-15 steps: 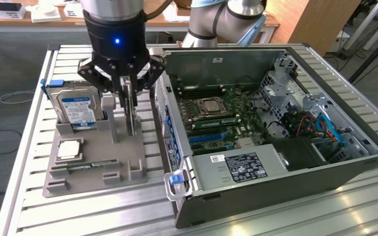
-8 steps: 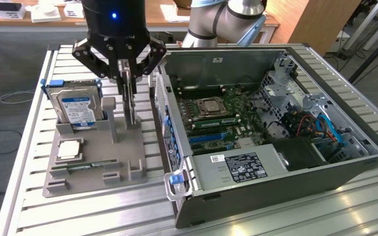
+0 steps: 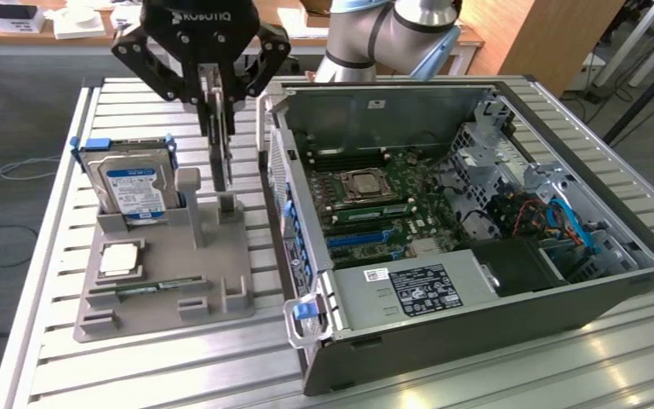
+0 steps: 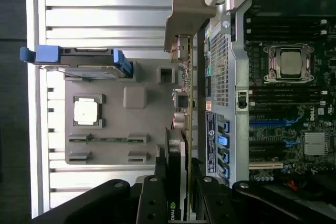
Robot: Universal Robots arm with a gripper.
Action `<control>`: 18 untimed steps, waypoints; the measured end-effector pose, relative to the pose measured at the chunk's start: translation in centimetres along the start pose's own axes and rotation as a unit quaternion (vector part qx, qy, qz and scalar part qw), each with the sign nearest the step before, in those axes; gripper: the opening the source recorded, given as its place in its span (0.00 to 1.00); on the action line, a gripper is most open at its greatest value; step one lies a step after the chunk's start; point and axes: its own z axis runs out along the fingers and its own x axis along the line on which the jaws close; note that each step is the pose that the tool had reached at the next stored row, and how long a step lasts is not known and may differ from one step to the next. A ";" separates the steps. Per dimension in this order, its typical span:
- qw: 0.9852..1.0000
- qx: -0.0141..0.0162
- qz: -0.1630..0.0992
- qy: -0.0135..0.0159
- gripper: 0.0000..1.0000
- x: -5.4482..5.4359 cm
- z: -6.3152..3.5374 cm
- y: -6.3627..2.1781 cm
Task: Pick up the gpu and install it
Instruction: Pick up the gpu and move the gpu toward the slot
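Ok, 1 gpu [image 3: 222,158] in end effector [image 3: 221,100].

We see the thin green gpu card [image 3: 222,158] with a black rectangular cooler on one face and a silver metal end bracket. It stands on its long edge, upright and edge-on to us in the exterior view, clamped at its upper part between the fingers of the black gripper [image 3: 219,102]. The bracket is at the end away from the gripper. The card hangs over the back of the grey plastic holder [image 3: 157,281], just beside the outer wall of the open black computer case [image 3: 475,315]. We cannot tell whether its lower edge touches the holder.
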 end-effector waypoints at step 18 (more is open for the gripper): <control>1.000 0.000 0.000 0.001 0.27 -2.9 -1.44 0.17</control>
